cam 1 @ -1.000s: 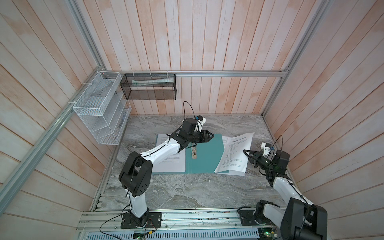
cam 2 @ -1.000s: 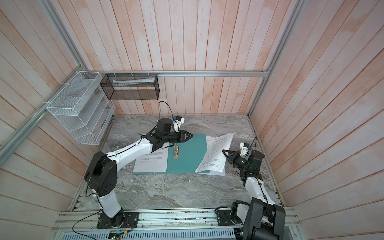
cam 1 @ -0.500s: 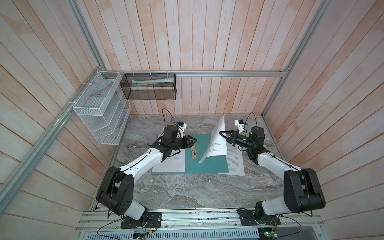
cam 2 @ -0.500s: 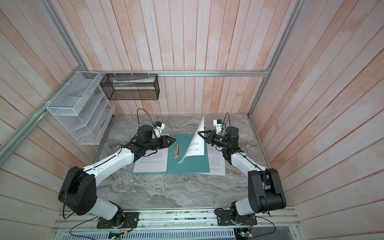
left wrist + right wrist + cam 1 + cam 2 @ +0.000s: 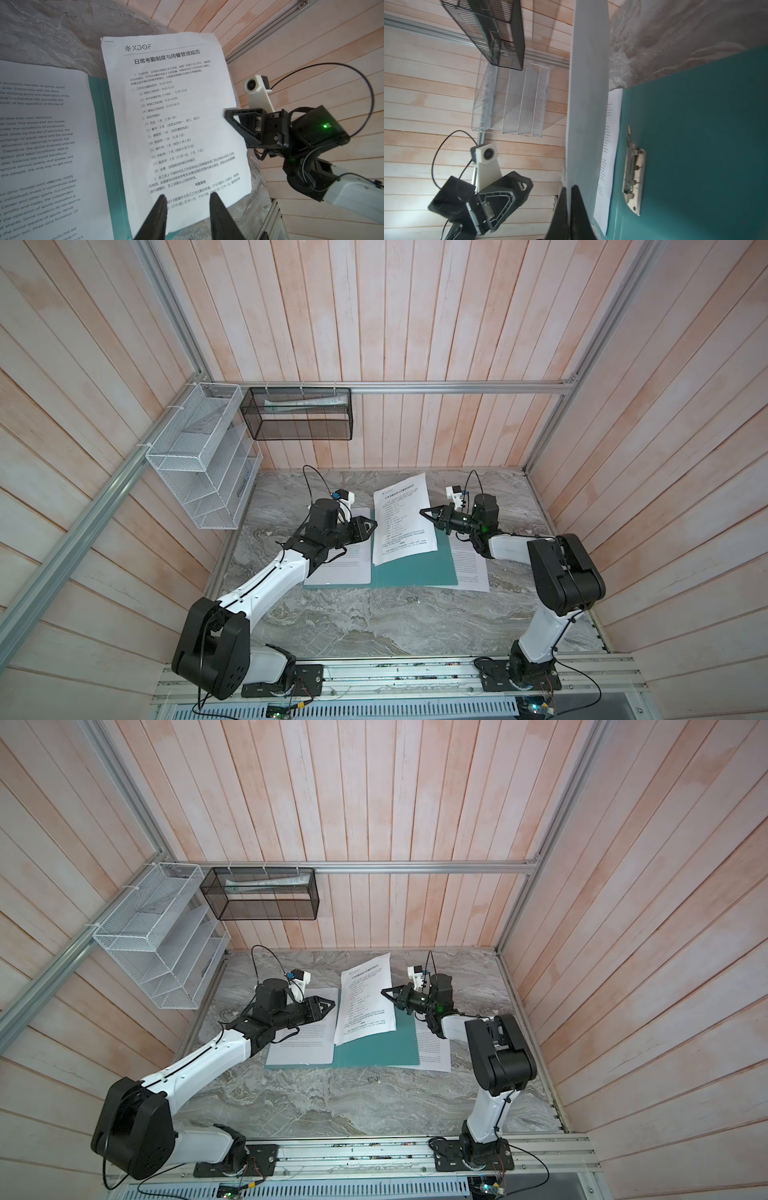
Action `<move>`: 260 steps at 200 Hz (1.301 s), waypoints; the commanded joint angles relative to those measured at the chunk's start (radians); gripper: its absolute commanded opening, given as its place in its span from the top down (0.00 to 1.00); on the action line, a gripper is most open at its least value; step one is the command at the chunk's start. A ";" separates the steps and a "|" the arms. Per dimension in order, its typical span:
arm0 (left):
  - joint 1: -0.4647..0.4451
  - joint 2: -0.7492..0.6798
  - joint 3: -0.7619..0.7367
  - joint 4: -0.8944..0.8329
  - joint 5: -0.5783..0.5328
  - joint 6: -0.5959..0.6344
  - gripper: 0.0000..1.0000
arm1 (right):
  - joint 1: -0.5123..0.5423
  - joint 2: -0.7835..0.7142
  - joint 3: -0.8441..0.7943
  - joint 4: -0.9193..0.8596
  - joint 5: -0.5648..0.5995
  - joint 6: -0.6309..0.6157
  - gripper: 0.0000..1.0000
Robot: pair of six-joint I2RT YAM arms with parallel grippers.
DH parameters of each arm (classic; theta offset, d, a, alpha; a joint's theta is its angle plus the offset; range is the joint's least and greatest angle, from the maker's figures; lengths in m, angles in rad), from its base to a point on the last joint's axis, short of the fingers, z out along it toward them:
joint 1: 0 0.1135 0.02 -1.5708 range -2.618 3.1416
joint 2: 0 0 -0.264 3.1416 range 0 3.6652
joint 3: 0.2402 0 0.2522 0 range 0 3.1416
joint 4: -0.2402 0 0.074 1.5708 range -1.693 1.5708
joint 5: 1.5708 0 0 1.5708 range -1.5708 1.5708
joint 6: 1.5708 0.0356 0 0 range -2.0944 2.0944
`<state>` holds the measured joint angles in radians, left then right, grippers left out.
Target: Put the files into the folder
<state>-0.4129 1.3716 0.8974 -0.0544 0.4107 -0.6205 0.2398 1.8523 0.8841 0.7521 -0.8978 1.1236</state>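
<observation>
The teal folder (image 5: 415, 572) (image 5: 374, 1048) lies open on the marble table, its metal clip (image 5: 634, 174) showing in the right wrist view. Of the files, one printed sheet (image 5: 345, 568) rests on the left cover and another (image 5: 469, 568) lies by the folder's right edge. A third sheet (image 5: 401, 522) (image 5: 176, 124) stands upright over the folder's middle. My right gripper (image 5: 424, 512) (image 5: 569, 187) is shut on that sheet's right edge. My left gripper (image 5: 372, 524) (image 5: 188, 195) is open beside its left edge and holds nothing.
A white wire-mesh rack (image 5: 199, 472) hangs on the left wall. A black mesh basket (image 5: 299, 414) with rolled paper hangs on the back wall's rail. Wooden walls close in the table on three sides.
My right gripper has lifted the sheet from the right of the folder, stood it upright and carried it left over the folder. My left gripper has drawn back left from the clip.
</observation>
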 commanded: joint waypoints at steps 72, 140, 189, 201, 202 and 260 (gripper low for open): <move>0.005 0.033 -0.034 0.003 -0.008 0.024 0.63 | -0.166 0.031 -0.136 -0.106 -0.016 -0.175 1.00; 0.005 0.053 -0.037 0.012 0.002 0.016 0.63 | -0.173 0.038 -0.231 -0.083 -0.010 -0.211 1.00; 0.003 0.063 -0.032 0.011 0.002 0.018 0.63 | -0.187 -0.002 -0.257 -0.160 0.022 -0.286 1.00; 0.003 0.066 -0.032 0.013 0.002 0.016 0.63 | -0.185 -0.008 -0.257 -0.187 0.027 -0.310 1.00; 0.003 0.066 -0.032 0.013 0.002 0.016 0.63 | -0.186 -0.008 -0.258 -0.189 0.028 -0.312 1.00; -0.004 0.066 -0.042 0.017 0.000 0.015 0.63 | -0.183 -0.012 -0.260 -0.259 0.031 -0.388 1.00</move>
<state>-0.4133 1.4288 0.8730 -0.0547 0.4110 -0.6136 0.0570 1.8530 0.6323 0.5503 -0.8791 0.7986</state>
